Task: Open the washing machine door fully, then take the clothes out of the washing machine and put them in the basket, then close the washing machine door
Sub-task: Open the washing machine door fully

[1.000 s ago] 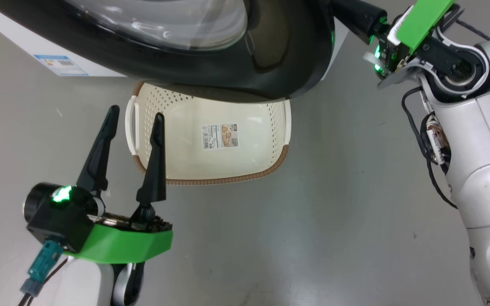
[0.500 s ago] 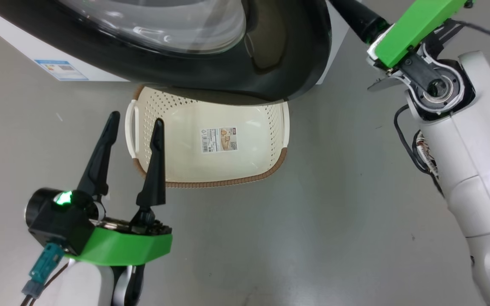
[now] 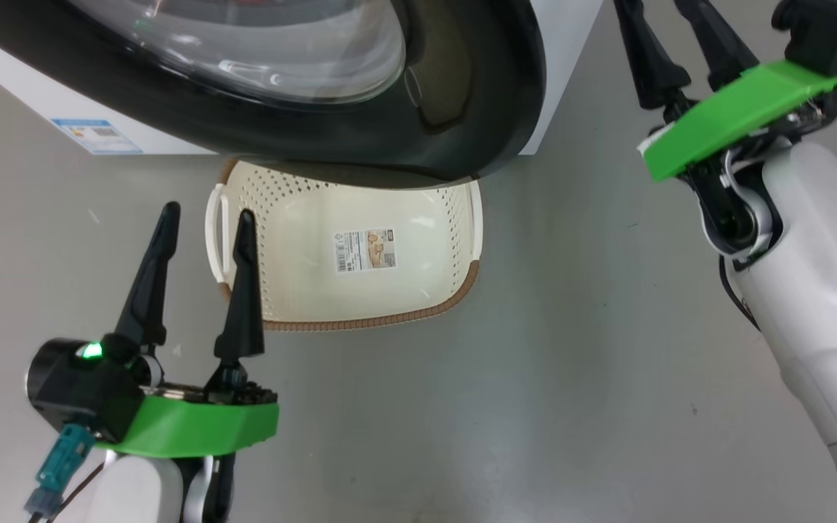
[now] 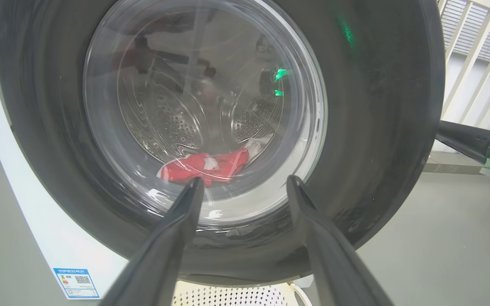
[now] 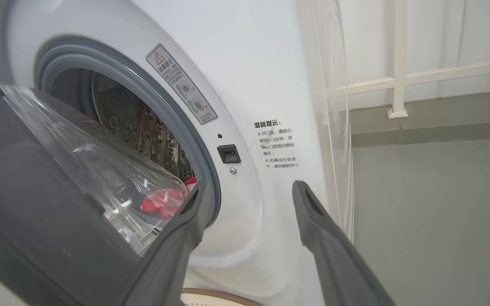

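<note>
Two pincers, spread wide, gripping nothing: left pincer at lower left of head view, right pincer at upper right. Across top, washing machine door ajar; red clothes behind its glass, inside washing machine; basket at centre, on floor beneath door.

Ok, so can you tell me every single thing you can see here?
washing machine: one, white, behind the basket
door: one, black rim with clear glass, partly open, hanging over the basket
clothes: one small heap, red and white, inside the machine
basket: one, cream with brown rim, on the floor, no clothes in it
blue sticker: one, low on the machine's front
floor: grey
railing: one, white, beyond the machine
left end effector: one, dark fingers, open, beside the basket
right end effector: one, dark fingers, open, by the door's edge
</note>
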Tool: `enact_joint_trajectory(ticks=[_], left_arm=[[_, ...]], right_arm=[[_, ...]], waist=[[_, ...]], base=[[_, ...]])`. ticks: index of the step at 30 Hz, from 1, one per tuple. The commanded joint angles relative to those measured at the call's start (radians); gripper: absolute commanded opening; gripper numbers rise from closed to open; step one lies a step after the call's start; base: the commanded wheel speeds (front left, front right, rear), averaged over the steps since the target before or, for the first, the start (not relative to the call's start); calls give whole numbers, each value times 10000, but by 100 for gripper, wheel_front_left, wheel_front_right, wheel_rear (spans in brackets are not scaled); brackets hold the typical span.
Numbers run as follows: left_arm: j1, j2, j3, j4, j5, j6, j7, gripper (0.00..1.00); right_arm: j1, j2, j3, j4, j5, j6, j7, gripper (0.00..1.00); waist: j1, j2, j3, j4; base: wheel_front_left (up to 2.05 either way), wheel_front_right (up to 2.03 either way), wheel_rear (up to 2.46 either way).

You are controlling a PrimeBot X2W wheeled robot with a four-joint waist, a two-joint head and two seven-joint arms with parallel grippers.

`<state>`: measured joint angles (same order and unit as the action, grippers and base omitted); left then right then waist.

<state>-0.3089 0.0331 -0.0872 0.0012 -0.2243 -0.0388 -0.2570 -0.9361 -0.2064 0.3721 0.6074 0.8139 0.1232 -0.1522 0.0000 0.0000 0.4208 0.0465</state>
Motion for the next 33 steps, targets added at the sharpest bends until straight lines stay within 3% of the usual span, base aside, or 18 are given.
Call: enact_joint_trajectory(ticks=[1,8,14,17,33], left_arm=[[172,171,358,-250,-64,87,-47,100],[334,171,482,-277,-59,170,-47,100],[382,171,486,-358,-51,205,-47,100],[381,171,491,-443,-30,232,-47,100],[450,171,564,-898,75,329,-47,100]], right_arm=[[358,119,-39,-108,-544,75,-411,100],[1221,689,-1364,-482,-3306,75,-1069,100],[2510,1275,-2689,-2290,-6019,75,-1092,100],[3245,1469,-2982,-3172,-6803,75,-1093,100],[5324,1560,-3214,-5345,-6650,75,-1095,100]], waist=[[0,0,-86,-56],[0,0,-266,-185],[0,0,-322,-225],[0,0,-307,-224],[0,0,-198,-282]], base=[[0,0,0],[0,0,0],[0,0,0],[0,0,0],[0,0,0]])
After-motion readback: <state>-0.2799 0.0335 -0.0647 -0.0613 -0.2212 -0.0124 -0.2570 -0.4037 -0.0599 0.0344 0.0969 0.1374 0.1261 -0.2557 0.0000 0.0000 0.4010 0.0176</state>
